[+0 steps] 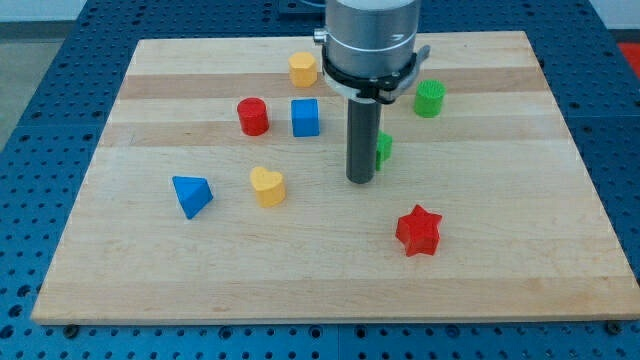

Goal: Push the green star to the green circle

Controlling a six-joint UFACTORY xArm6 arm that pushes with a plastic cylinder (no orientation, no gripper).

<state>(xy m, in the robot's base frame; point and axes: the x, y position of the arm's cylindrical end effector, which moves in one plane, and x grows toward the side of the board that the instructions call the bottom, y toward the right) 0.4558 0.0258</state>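
The green star lies near the board's middle, mostly hidden behind my rod; only its right edge shows. The green circle, a short green cylinder, stands up and to the right of it, a short gap away. My tip rests on the board just left of and slightly below the green star, touching or nearly touching it.
On the wooden board lie a blue cube, a red cylinder, a yellow hexagon, a yellow heart, a blue triangle and a red star. A blue perforated table surrounds the board.
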